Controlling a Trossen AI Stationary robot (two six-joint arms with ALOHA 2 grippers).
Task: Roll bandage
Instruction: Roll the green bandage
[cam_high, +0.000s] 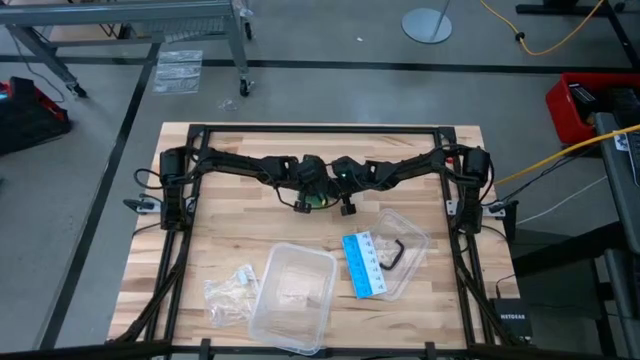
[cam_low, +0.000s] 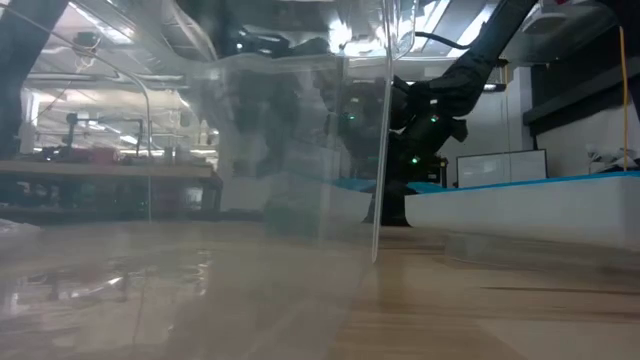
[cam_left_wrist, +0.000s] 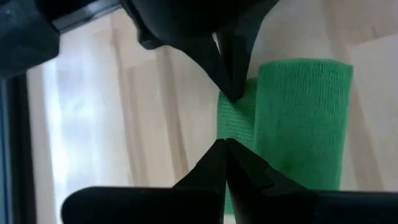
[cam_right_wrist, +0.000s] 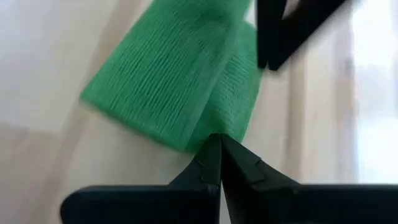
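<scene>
While both arms reach in toward the middle of the wooden table (cam_high: 220, 240), the bandage (cam_high: 318, 200) lies on the bare boards directly between their grippers, toward the far side of the table from the clear plastic tub (cam_high: 292, 297). In the high view only a small green patch of it shows, most of it covered by the two wrists. The left gripper (cam_high: 303, 204) is just beside that patch on one side and the right gripper (cam_high: 346, 207) just beside it on the other.

In the left wrist view the bandage (cam_left_wrist: 301, 124) is a bright green woven band lying flat, and the left gripper (cam_left_wrist: 225, 144) has its fingertips pressed together at the band's near edge; a second dark finger comes in from the opposite side and meets the fabric at the same spot. In the right wrist view the bandage (cam_right_wrist: 174, 81) lies slanted and folded over on itself, and the right gripper (cam_right_wrist: 220, 138) has its tips closed together right at the fabric's edge. Whether either pair of tips actually has cloth between them is hidden by the fingers themselves.

Beside the tub, a blue-and-white card (cam_high: 363, 264) rests partly inside a clear lid (cam_high: 405, 240) with a small black hook-shaped piece (cam_high: 395, 254). A crumpled clear wrapper (cam_high: 230, 293) lies on the tub's other side. The low view is mostly blocked by the tub's wall (cam_low: 300, 150).
</scene>
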